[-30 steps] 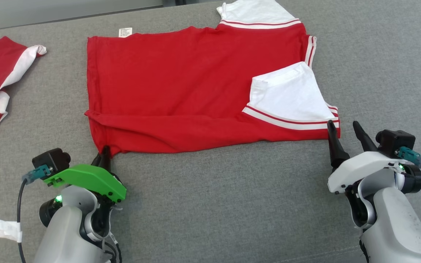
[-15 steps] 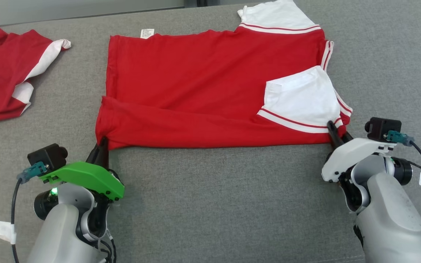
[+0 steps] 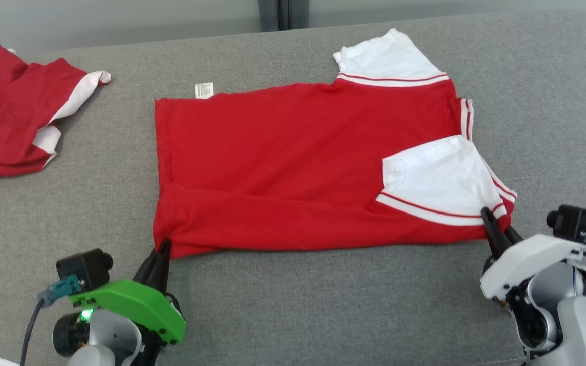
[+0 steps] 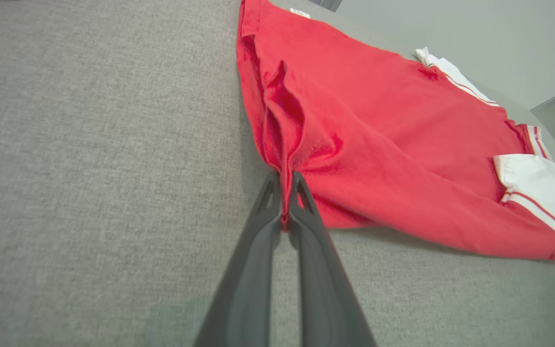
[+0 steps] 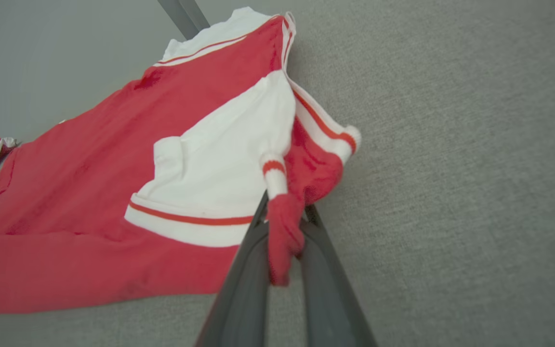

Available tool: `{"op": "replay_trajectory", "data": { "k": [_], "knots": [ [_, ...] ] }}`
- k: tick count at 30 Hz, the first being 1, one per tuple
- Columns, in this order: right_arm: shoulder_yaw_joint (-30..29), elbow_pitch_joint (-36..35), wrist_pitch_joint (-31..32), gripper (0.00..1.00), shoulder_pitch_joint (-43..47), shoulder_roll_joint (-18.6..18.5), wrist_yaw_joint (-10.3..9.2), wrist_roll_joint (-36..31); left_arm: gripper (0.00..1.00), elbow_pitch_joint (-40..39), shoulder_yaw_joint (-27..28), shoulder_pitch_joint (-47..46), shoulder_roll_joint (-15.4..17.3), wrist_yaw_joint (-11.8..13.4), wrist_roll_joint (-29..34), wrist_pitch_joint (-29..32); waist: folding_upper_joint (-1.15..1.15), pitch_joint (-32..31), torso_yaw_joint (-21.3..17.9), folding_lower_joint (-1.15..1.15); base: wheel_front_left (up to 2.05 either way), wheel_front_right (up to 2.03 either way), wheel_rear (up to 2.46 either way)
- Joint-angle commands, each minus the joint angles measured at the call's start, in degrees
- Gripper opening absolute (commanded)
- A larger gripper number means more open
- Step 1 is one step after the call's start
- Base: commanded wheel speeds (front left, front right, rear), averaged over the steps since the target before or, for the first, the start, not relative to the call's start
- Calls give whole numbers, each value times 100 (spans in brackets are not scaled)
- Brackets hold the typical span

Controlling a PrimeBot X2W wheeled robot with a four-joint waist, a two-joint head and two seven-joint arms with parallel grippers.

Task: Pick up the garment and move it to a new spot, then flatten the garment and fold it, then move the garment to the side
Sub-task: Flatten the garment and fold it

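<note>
**Right gripper has closed on the red shirt with white striped sleeves**

Spread a second ago, its dark fingers now pinch the near right corner, cloth bunched between them. The left gripper is pressed together on the near left hem corner. Between them the shirt lies mostly flat on the grey woven surface, well apart from a crumpled red-and-white garment at far left.
</note>
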Motion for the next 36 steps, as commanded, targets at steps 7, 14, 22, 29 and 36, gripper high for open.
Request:
{"op": "replay_trajectory", "data": {
  "k": [7,14,22,29,36],
  "knots": [
    [-155,-937,273,0,1258,88,0,264,0,-693,-34,1006,23,330,-136,195,0,-106,25,0,0,0,0],
    [-108,-956,165,100,1555,105,0,431,100,-650,-9,1192,112,414,-123,234,0,-116,-46,0,0,0,0],
    [-291,-1291,-86,100,1550,105,1,215,100,-687,117,527,549,358,113,366,0,-105,-148,0,0,0,0],
    [17,-1723,-32,100,1107,108,1,-95,100,-166,-9,-1059,1092,110,466,961,0,299,-361,0,0,0,0],
    [491,-1766,-56,100,367,100,1,-341,100,857,-169,-2572,1299,-93,695,1456,0,960,-707,0,0,0,0]
  ]
}}
